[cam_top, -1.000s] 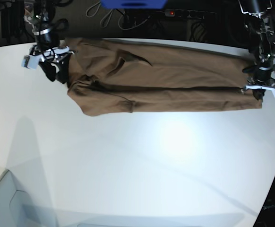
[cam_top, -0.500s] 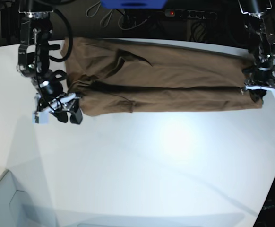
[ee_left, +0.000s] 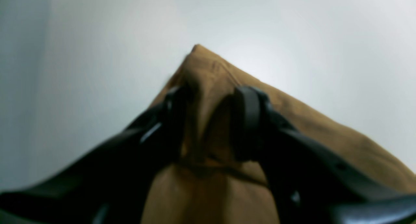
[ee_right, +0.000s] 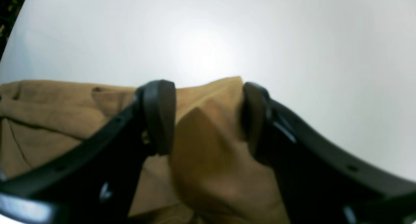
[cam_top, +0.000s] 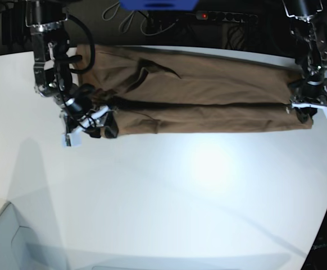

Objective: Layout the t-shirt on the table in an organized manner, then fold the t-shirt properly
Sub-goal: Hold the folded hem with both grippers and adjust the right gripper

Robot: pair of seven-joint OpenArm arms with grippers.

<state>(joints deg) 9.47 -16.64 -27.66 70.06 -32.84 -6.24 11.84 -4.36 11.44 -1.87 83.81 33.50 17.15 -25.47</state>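
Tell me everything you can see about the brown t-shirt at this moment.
The t-shirt is plain brown soft fabric with no print. It lies along the far side of the white table, folded lengthwise into a long band with a crease along it. The left gripper is part open around its corner at one end. At the other end the right gripper straddles a raised fold, jaws apart.

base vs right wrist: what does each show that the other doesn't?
Base only: the whole t-shirt stretched in a long band along the far side of the table, with the left end effector at its other end and cables behind.

Right wrist only: a close look at the right end effector, jaws open, a corner of cloth bunched between them.

Both: brown shirt, white table, right end effector at the shirt's near corner.
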